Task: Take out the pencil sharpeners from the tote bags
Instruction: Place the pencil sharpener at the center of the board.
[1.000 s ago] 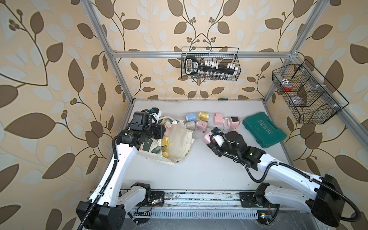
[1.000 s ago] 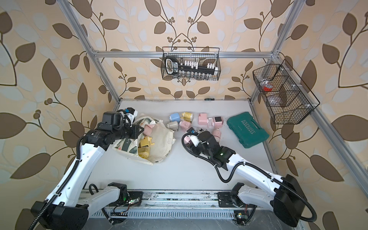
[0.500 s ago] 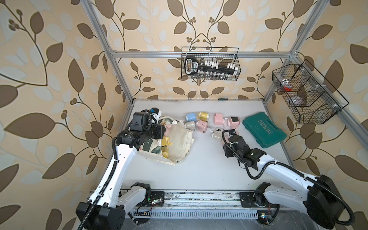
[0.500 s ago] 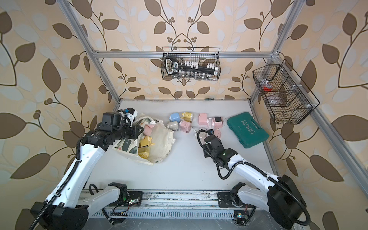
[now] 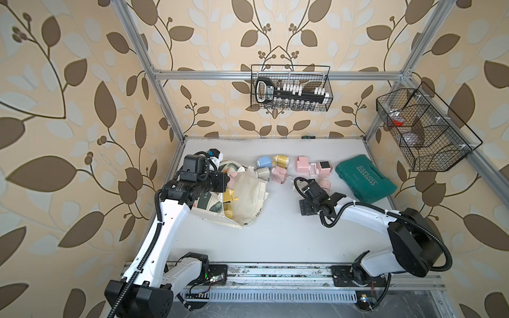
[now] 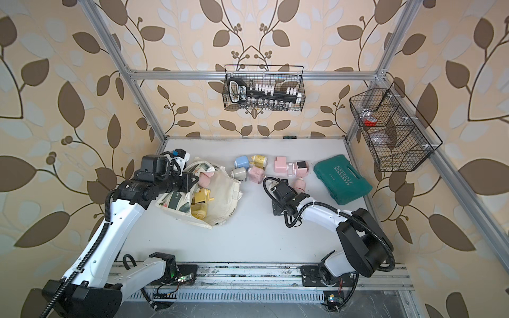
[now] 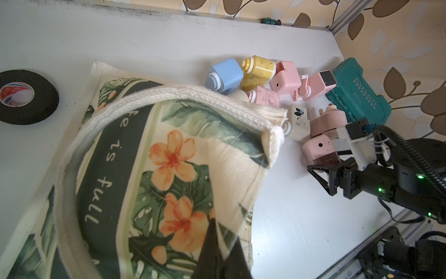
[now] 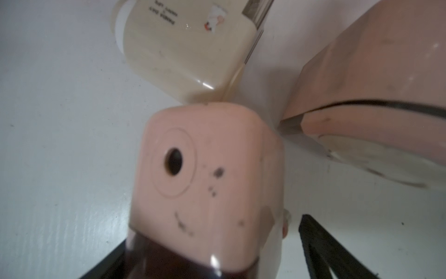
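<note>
Tote bag (image 5: 248, 198) lies slumped on the counter (image 5: 275, 242), mouth lifted by the left pincer (image 7: 217, 251), which is pinched shut on the cream canvas near the rim; printed leaf-and-flower face shows in the left wrist view. Inside the bag: two yellow pencil sharpeners (image 6: 201, 203) and a pink one (image 6: 205, 177) right beside that pincer. Out on the counter, between the two pincers: a cluster of sharpeners (image 5: 278, 168), light blue, yellow, cream-grey, several pink. Right pincer (image 7: 337, 159) stands wide, fingers apart, straddling a pink sharpener (image 8: 207, 178) that sits on the counter; black fingers (image 8: 321, 248) show either side with a gap on at least one side, so no grip visible. Just ahead of that pincer: a cream sharpener (image 8: 183, 48) touching the pink one, and another pink body (image 8: 374, 79) beside it. Teal EXPLOIT case (image 5: 366, 179) lies beyond the right pincer, apart from it. Two wire baskets (image 5: 290, 88) hang on the walls holding assorted items, too small to tell. Black tape roll (image 7: 24, 96) on the counter beside the bag.
</note>
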### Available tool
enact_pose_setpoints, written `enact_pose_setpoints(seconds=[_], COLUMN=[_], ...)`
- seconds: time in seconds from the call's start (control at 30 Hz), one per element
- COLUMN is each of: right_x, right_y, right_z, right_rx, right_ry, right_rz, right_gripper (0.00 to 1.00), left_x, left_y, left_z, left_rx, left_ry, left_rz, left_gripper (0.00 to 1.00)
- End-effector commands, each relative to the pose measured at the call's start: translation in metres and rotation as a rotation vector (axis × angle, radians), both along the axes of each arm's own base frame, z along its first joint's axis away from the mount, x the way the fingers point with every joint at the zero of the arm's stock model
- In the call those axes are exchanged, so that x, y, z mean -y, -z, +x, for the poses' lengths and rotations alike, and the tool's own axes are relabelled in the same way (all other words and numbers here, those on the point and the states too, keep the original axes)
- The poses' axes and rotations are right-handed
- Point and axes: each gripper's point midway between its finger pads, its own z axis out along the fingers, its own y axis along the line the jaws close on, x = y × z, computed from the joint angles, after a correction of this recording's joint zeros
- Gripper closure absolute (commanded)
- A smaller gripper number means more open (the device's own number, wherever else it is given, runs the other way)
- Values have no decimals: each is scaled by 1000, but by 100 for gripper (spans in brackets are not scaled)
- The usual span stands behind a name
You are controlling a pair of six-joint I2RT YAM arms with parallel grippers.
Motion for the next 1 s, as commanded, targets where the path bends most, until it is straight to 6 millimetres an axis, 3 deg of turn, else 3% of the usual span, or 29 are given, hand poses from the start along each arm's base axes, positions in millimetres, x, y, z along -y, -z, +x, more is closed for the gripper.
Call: enact_pose_setpoints(seconds=[0.0,0.13,0.2,0.3,0.4,0.53,0.7,0.83,0.97], right_x=[-11,-35,-67,-118,-157,-216,-282,-319,-335], right_y=[-21,-83,-122,-165,-185,-182,-138,-114,-101], right_z=[3,1,-7,-21,-31,-44,-49,-43,-16], right_rx=[21,143,236,318,323,262,162,187,170], right_ry=[-32,-122,-253,-430,-511,-576,-642,-658,-525], right_rz=[37,100,210,446,636,782,755,782,799], right_gripper=[7,6,6,11,18,22,21,16,13], left_x=[8,8,8,11,11,9,6,3,4], left_y=[-31,-33,-33,-32,-31,-31,-27,-25,-23], left_z=[0,-1,-1,-1,-3,-6,-15,-24,-31], left_rx=[116,116,116,111,105,105,105,111,91], left_ry=[29,27,28,35,34,32,34,18,27], left_rz=[-46,-45,-51,-67,-66,-64,-37,-35,-50], left_gripper=[100,100,100,100,100,100,100,100,100])
